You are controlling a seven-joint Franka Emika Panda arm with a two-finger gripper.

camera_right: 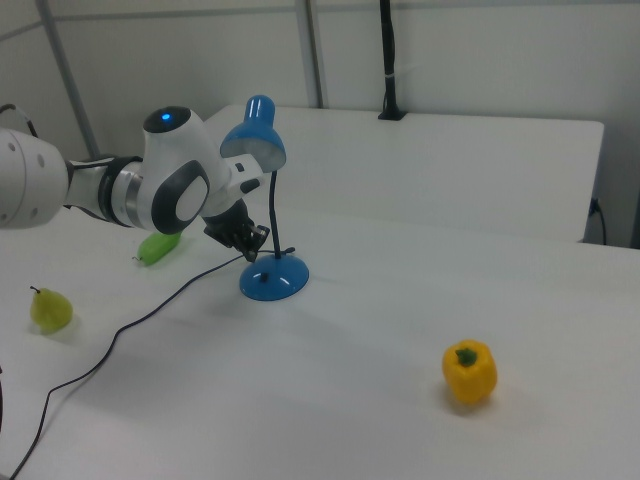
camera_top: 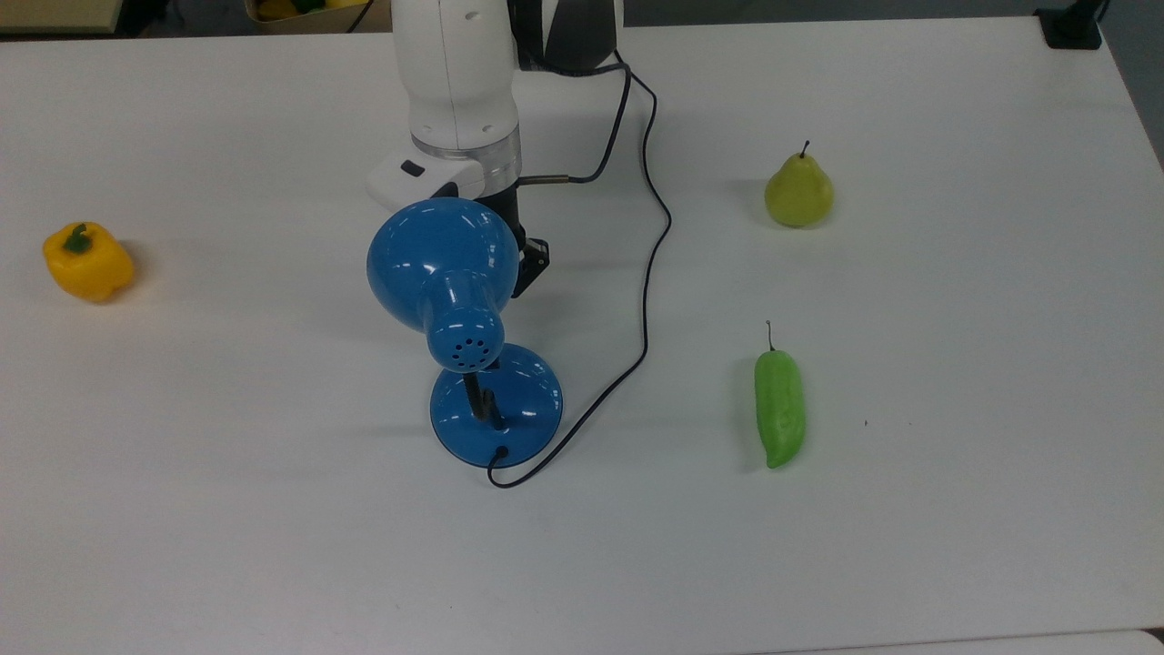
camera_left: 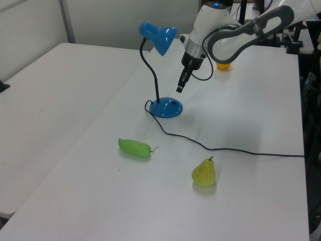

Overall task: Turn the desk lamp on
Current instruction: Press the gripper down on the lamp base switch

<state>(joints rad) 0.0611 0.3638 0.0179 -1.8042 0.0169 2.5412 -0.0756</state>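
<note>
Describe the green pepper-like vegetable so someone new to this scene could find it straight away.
On the white table, start at the blue desk lamp in the middle and go toward the top view's right, past its black cord. There lies the green vegetable, below the pear. It is long, slim and bright green, lying flat; the pear is squat and yellowish.

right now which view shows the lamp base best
The top view: the desk lamp's base lies open from above, cord plugged into its rim. The left view and right view show it side-on, a flat disc, with the gripper poised just above.
</note>
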